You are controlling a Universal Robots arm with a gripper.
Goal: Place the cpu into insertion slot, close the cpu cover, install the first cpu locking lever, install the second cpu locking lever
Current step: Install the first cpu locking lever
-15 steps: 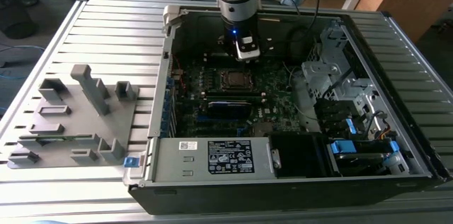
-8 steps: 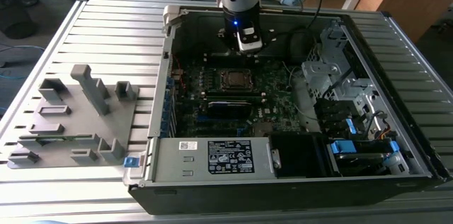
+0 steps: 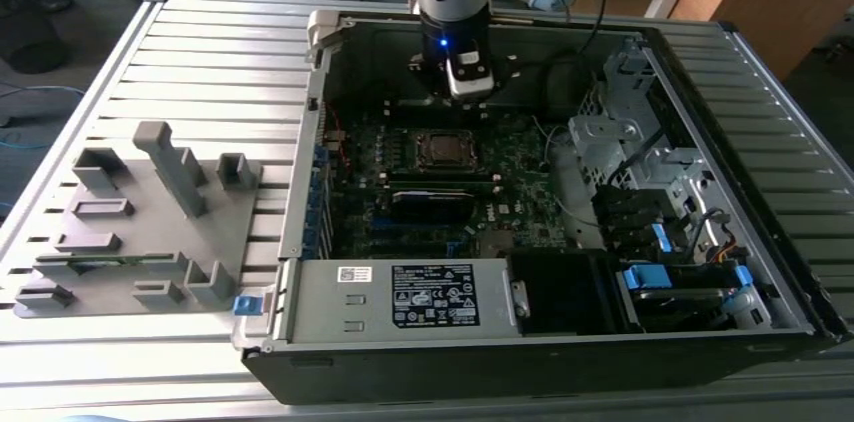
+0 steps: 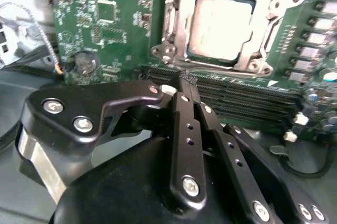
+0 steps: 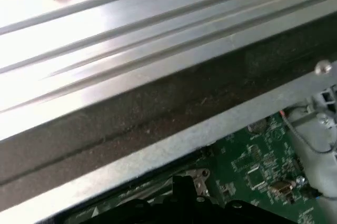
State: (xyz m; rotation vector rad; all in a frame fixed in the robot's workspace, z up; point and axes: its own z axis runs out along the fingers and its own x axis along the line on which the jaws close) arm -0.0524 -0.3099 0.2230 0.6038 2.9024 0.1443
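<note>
Above the open computer case (image 3: 787, 272), at 12 o'clock of the insertion slot (image 3: 445, 148): gripper (image 4: 187, 79), fingers (image 4: 185, 124) pressed together, holding nothing. Cpu (image 4: 224, 24): seated in the slot, cpu cover (image 4: 174, 29) lying flat around it. Judged light, rigid, smooth-topped, fragile underneath; best handled by its edges. Memory slots (image 4: 253, 95) lie between gripper and socket.

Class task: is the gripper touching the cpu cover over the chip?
Apart. In the second wrist view, the gripper sits over the memory slots, clear of the cpu cover.
</note>
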